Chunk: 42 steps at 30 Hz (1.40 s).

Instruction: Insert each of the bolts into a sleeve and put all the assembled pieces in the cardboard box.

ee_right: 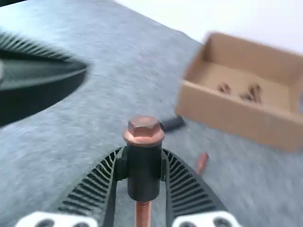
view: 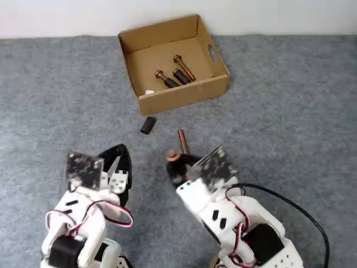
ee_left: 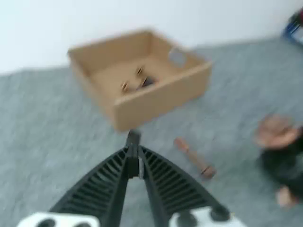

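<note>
My right gripper is shut on a black sleeve with a copper bolt through it, held above the carpet. A loose black sleeve lies just in front of the cardboard box. A loose copper bolt lies close beyond the right gripper. One assembled piece, a bare bolt and a loose sleeve rest inside the box. My left gripper is shut with nothing in it and sits low at the left, pointing toward the box.
Grey carpet covers the table, with open floor on both sides of the box. A white wall runs behind it. The right arm's black cable loops at the lower right.
</note>
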### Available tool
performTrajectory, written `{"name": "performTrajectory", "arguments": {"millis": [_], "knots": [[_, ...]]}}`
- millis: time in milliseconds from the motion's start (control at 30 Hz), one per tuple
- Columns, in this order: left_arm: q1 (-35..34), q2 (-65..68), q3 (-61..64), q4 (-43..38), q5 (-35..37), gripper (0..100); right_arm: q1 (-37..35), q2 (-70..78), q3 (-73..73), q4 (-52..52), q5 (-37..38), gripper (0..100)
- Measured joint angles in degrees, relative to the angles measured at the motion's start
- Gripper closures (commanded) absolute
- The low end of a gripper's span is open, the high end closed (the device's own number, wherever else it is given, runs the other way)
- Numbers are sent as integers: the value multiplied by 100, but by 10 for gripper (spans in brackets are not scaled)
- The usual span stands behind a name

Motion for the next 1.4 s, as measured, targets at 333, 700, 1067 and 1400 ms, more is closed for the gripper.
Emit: {"name": "performTrajectory", "arguments": {"millis": [333, 700, 1067, 1400], "knots": [[-290, 70, 1574, 0, -123, 996, 1442, 1591, -1134, 9, -352, 991], [-1196, 53, 2321, 0, -158, 996, 1697, 5486, -4510, 9, -352, 991], [-1196, 62, 2374, 0, -158, 995, 1741, 9257, -7771, -1178, -352, 991], [-1231, 62, 2374, 0, -176, 995, 1741, 12246, -10145, -1275, -79, 991]]}}
